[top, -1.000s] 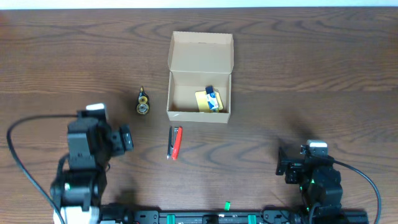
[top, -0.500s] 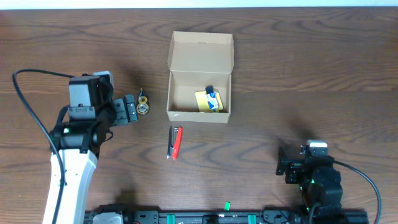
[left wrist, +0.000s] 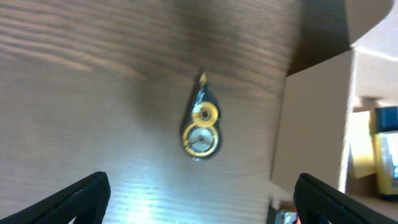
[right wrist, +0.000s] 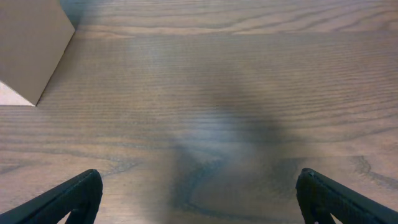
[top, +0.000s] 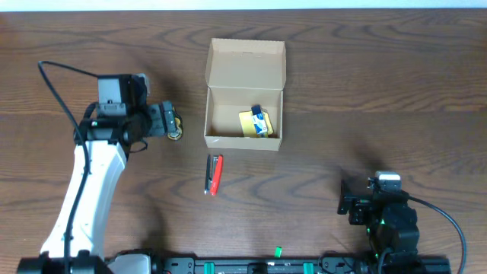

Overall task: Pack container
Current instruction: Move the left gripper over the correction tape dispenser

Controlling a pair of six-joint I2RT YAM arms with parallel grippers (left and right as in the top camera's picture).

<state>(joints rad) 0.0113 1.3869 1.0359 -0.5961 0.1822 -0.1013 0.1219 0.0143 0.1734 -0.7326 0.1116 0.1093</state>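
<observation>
Table (left wrist: 93, 81): dark wood grain.
Container (left wrist: 314, 124): tan cardboard, open; yellow item (left wrist: 360, 152) and blue item (left wrist: 388, 143) inside.
Dispenser (left wrist: 200, 129): black-and-yellow, teardrop-shaped, flat on table left of container, apart from it.
Left claw (left wrist: 202, 196): spread wide, empty, one finger before container wall.

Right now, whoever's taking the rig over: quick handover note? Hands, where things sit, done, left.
Left hand: open, holding nothing, hovering over the small yellow-and-black tape dispenser on the table left of the container.
Right hand: open, holding nothing, over bare table at the near right.
Container: lid flap open and tipped back.
Done: a yellow pad with a small blue item on it is inside.
Left: the tape dispenser and the red-and-black tool lying in front of the container are both outside it. Lid not closed.
</observation>
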